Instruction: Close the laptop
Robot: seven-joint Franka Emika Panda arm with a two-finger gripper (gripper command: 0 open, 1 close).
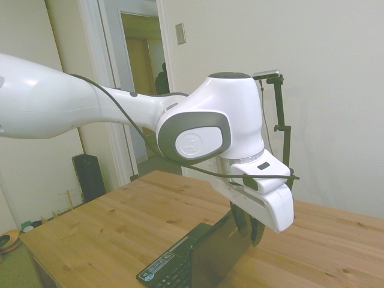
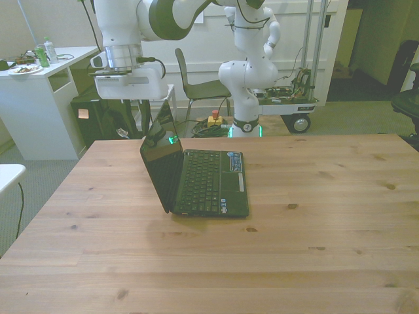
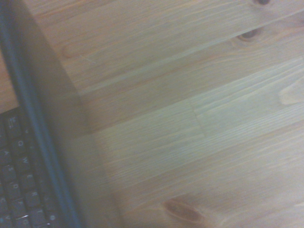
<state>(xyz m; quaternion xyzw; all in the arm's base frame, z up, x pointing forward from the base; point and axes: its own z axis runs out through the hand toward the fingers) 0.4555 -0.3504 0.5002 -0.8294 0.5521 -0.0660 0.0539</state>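
The small black laptop (image 2: pixel 209 183) stands open on the wooden table (image 2: pixel 314 216), its keyboard flat and its screen upright toward the front view's left. From the side I see the glossy lid's back (image 1: pixel 207 255) and the keyboard's front edge. My gripper (image 1: pixel 251 231) hangs just behind the lid's top edge, fingers pointing down, half open and empty. In the front view the gripper (image 2: pixel 152 127) shows above the lid's far corner. The wrist view holds a blurred lid edge (image 3: pixel 38 123), some keys (image 3: pixel 19 180) and bare tabletop (image 3: pixel 190 118).
Beyond the table's far edge stand a grey chair (image 2: pixel 196 85), a white desk (image 2: pixel 39 72) with cans and a plate, and a wheeled cart (image 2: pixel 288 101). In the side view a black box (image 1: pixel 89 177) sits on the floor by the doorway.
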